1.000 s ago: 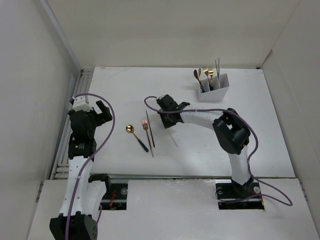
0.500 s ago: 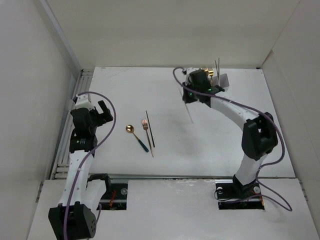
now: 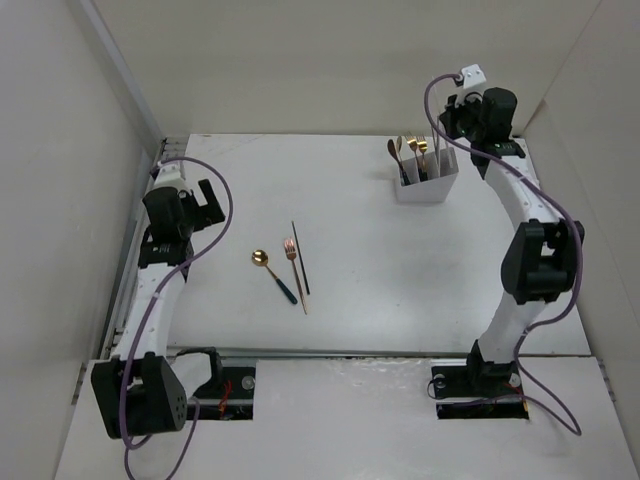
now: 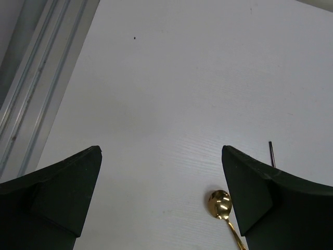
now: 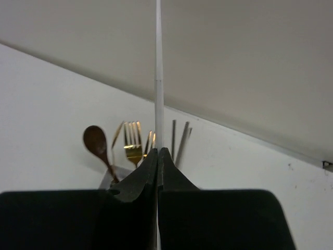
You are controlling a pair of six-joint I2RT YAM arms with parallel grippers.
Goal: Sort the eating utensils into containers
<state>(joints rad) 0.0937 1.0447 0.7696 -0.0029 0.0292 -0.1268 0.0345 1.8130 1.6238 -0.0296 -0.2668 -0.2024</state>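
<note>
Right end effector: the right end effector (image 3: pixel 478 108) hangs high over the far right corner of the white surface (image 3: pixel 400 290), its fingers pressed together on a thin pale chopstick (image 5: pixel 158 62)
Held utensil: the stick stands close to upright in the wrist view, running up out of the pinch; its lower end is hidden behind the fingers
Container: the small white rectangular box (image 3: pixel 425 188) sits just below and in front of that arm, already holding a brown spoon (image 5: pixel 96 140), a gold-headed fork (image 5: pixel 132 143) and dark chopsticks (image 5: pixel 179 138)
Step in hand: by the look of it, lowering the stick into the box beside its fellows
How to do it well: line the lower tip up over the end of the box where the dark chopsticks stand, keep the stick upright, come down slowly, and part the fingers only once the tip is below the rim
Risk: a tilted descent could catch the rim or a divider, or knock the fork heads; which compartment lies beneath the tip cannot be told from here
Left end effector: the left end effector (image 4: pixel 160 156) waits at the left, fingers wide apart, holding nothing
Waiting on the surface: a gold-headed spoon with a teal handle (image 3: pixel 270 270), a copper fork (image 3: pixel 295 270) and a thin dark chopstick (image 3: pixel 300 257) lie side by side, well apart from the box
</note>
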